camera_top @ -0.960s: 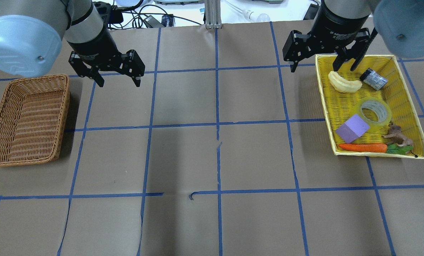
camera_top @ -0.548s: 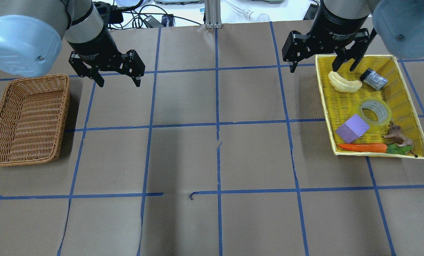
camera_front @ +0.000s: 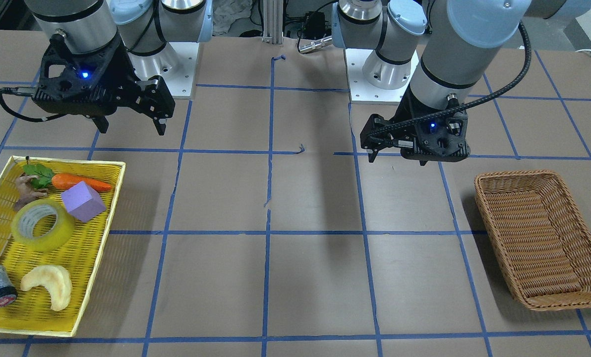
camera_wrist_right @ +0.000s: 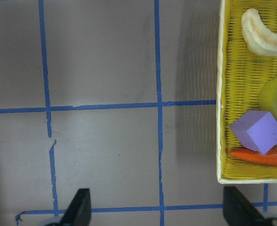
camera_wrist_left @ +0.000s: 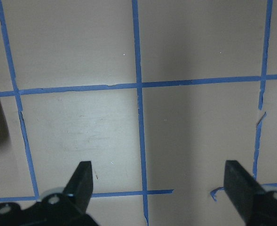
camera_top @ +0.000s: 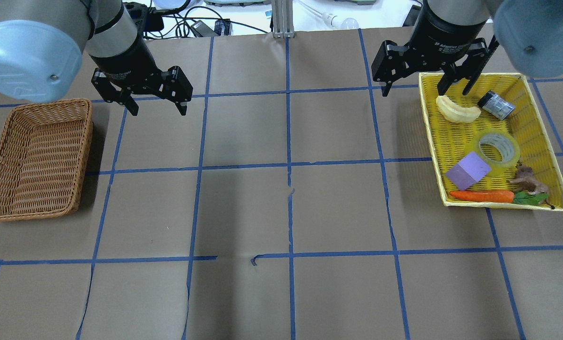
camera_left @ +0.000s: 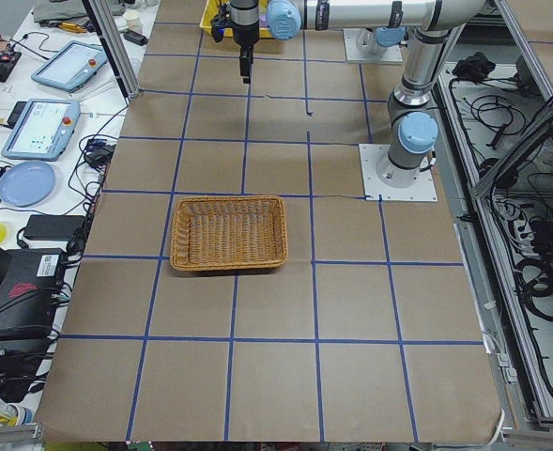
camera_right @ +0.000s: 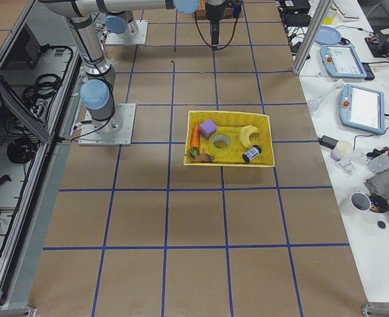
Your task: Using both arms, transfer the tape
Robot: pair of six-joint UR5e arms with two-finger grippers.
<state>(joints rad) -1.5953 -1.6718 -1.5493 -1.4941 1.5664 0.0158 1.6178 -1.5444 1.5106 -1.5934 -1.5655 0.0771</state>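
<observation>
The yellow tape roll point(camera_top: 512, 160) lies flat in the yellow tray point(camera_top: 431, 141), beside a purple cube point(camera_top: 468, 171). It also shows in the front view point(camera_front: 52, 240), the right side view point(camera_right: 215, 146) and at the right edge of the right wrist view point(camera_wrist_right: 273, 96). My right gripper point(camera_top: 425, 89) is open and empty. It hovers over the tray's top-left corner in the overhead view, well short of the tape, and is on the left of the front view point(camera_front: 129, 130). My left gripper point(camera_top: 158, 112) is open and empty above bare table, right of the wicker basket point(camera_top: 36, 160).
The tray also holds a pale peeled banana point(camera_top: 457, 112), a grey-black cylinder point(camera_top: 496, 105), a carrot point(camera_top: 482, 196) and a brown toy animal point(camera_top: 527, 182). The wicker basket point(camera_front: 543, 238) holds nothing. Brown paper with blue tape lines covers the table between basket and tray.
My right gripper has shifted slightly to the left in the overhead view, still open. The left arm and the objects have not moved.
</observation>
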